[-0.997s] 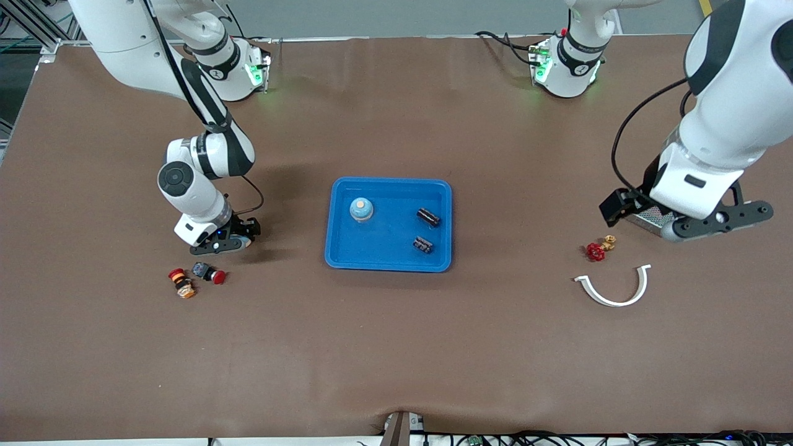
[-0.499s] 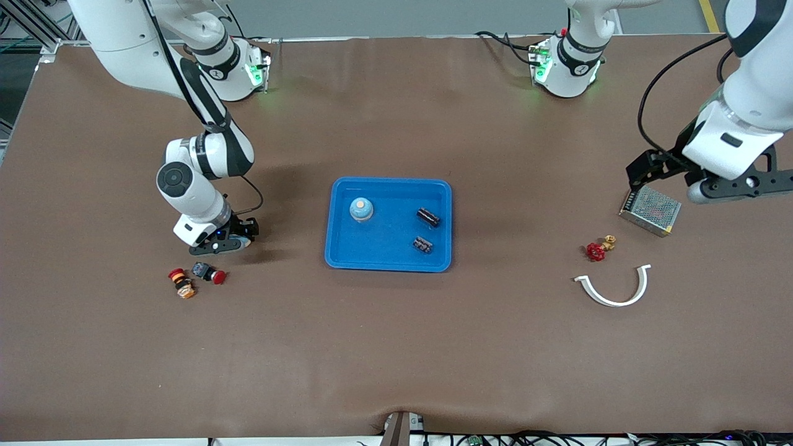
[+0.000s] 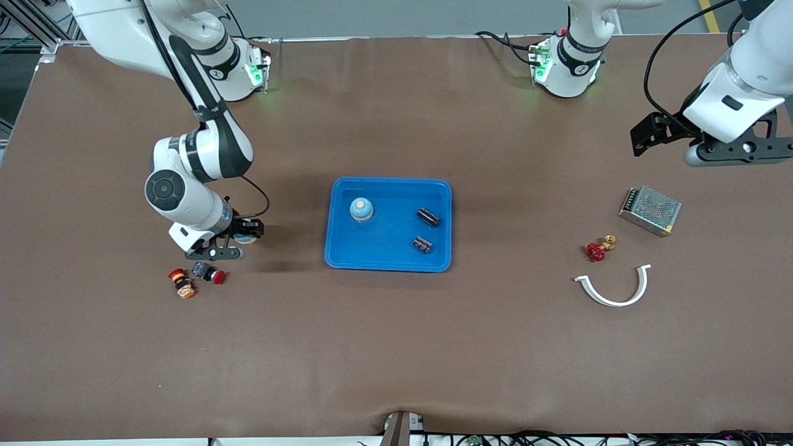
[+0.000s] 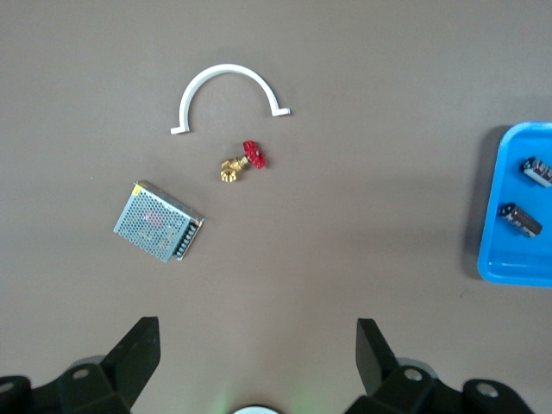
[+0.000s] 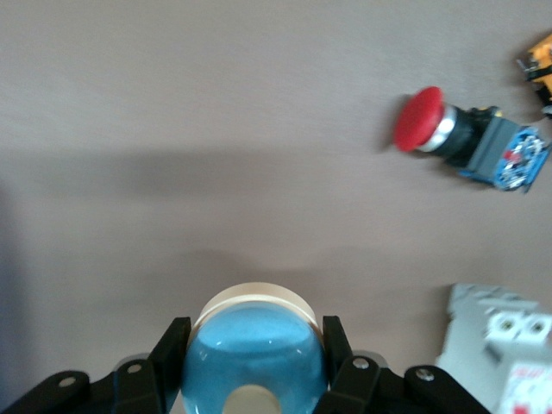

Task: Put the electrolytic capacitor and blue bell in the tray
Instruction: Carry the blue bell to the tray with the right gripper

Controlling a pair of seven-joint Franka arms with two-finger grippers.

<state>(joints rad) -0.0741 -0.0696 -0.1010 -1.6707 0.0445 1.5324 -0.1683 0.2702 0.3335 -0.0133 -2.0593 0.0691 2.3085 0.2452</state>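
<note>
The right gripper [image 5: 253, 358] is clamping a glossy blue bell [image 5: 254, 358] with a cream base above the table, beside the blue tray [image 3: 337, 248], which is holding another bell [image 3: 361, 209] and two black capacitors [image 3: 428, 217]. The left gripper [image 4: 254, 362] is hovering wide open, empty.

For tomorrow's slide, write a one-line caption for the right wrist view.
Right gripper shut on a blue bell above the brown table, with a red push button lying nearby.
</note>
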